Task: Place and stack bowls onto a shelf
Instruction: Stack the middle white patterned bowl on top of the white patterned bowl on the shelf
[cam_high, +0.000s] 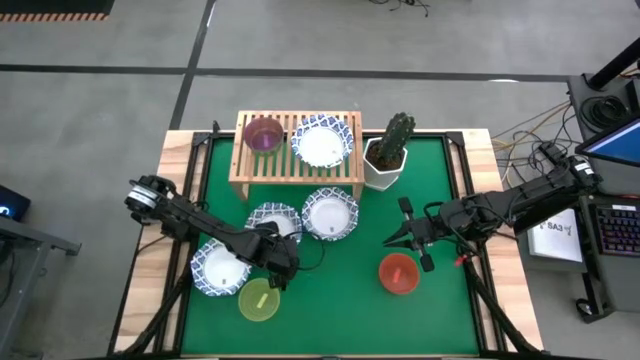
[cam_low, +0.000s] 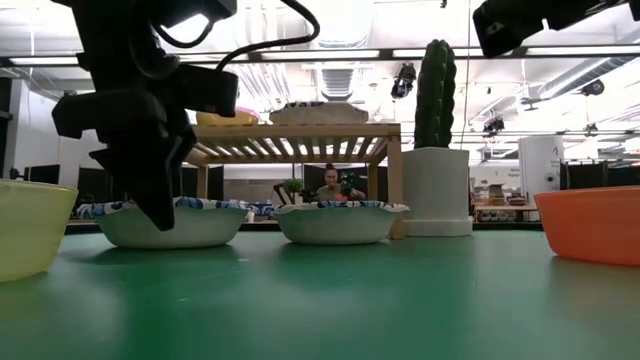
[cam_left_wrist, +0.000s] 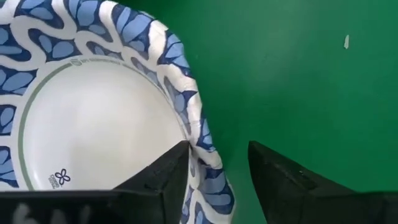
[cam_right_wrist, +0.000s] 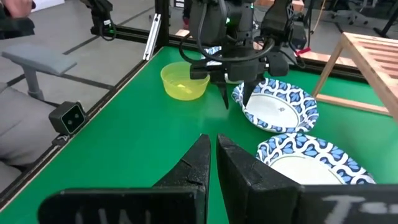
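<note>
Shelf (cam_high: 297, 160): light wooden rack with a slatted top, at the back of the green surface (cam_high: 330, 300).
On shelf: a translucent purple bowl (cam_high: 263, 135) beside a wide white bowl with a blue patterned rim, the shelf bowl (cam_high: 322, 142).
Before shelf: two more patterned bowls, the middle bowl (cam_high: 275, 220) and the right bowl (cam_high: 330, 213), just beside each other.
Fourth bowl (cam_high: 220, 268): patterned, farther out from the shelf, near a plain yellow bowl (cam_high: 259, 300).
Left tool (cam_high: 280, 262): dark fingers narrowly apart, astride the wavy rim of the middle bowl (cam_left_wrist: 93, 118), one finger (cam_left_wrist: 163, 180) inside it and one outside.
Cactus pot (cam_high: 386, 163): white, angular, just beside the shelf's end.
Red bowl (cam_high: 398, 274): smooth plastic, well out from the shelf.
Right tool (cam_high: 397, 236): by the red bowl, fingers nearly touching, holding nothing.
</note>
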